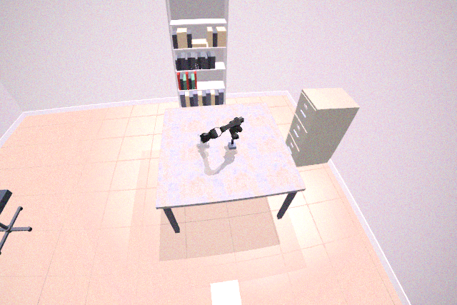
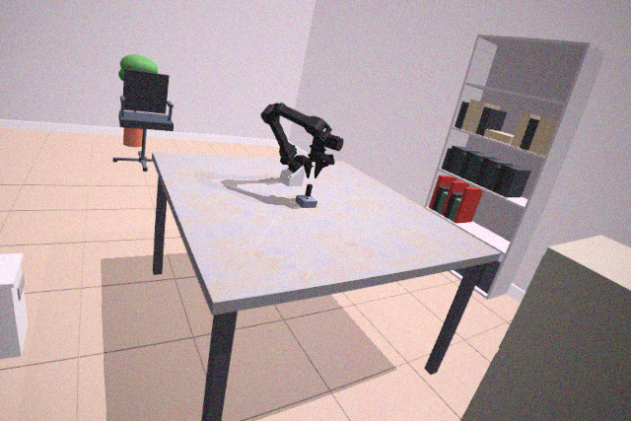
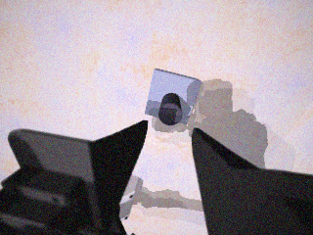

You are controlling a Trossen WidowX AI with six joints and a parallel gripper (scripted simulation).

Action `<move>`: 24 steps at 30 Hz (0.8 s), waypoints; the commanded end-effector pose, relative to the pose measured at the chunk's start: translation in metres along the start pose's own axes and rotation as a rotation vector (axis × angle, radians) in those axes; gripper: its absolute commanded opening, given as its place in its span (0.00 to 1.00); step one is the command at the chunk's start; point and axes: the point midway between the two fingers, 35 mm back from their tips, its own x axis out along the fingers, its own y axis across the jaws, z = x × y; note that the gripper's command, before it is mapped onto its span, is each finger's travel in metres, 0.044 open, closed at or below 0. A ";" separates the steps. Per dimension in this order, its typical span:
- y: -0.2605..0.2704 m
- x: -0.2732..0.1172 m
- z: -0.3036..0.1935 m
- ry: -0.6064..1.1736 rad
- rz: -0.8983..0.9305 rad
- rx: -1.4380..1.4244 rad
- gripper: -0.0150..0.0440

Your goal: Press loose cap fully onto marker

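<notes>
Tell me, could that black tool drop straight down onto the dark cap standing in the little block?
Probably yes. The tool hangs above the cap in the block, fingers apart and holding nothing, and nothing sits between them.
</notes>
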 end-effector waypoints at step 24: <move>0.000 0.016 -0.001 0.002 -0.006 0.112 0.25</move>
